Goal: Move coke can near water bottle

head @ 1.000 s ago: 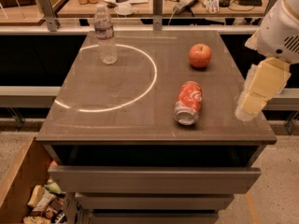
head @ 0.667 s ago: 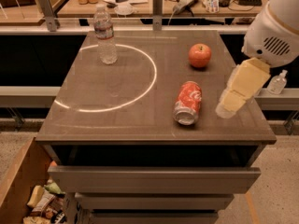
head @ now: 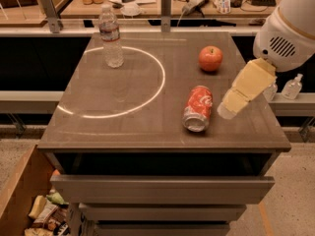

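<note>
Camera view: tool (head: 227, 113) beside coke can (head: 198, 108) near table (head: 162, 145) edge.

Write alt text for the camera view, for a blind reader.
A robot's claw hangs just right of a coke can lying sideways on a tabletop; a water bottle stands far left, a red apple behind the can.
</note>
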`<control>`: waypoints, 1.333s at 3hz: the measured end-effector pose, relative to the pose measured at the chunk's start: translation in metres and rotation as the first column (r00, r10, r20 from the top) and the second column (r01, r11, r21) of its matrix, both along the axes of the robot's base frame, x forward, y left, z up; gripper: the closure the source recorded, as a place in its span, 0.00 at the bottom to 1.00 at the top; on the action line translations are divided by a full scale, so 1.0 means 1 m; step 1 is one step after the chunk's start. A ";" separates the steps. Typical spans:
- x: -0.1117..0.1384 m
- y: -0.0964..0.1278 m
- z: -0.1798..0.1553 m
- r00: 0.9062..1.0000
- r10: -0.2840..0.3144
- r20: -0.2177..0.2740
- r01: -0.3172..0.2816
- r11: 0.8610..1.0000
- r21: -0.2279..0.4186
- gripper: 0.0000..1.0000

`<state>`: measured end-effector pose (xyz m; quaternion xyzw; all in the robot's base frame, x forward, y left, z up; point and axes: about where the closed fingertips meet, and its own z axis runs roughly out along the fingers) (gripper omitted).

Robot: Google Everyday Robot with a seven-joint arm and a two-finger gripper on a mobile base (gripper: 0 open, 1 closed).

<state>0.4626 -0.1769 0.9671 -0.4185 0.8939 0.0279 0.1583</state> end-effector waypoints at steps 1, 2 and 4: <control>0.011 -0.005 -0.010 0.986 -0.155 -0.062 0.156 0.988 0.006 0.00; 0.021 -0.006 -0.017 0.945 -0.315 -0.084 0.314 0.949 -0.020 0.00; 0.045 0.000 -0.037 0.806 -0.589 -0.064 0.587 0.808 -0.045 0.00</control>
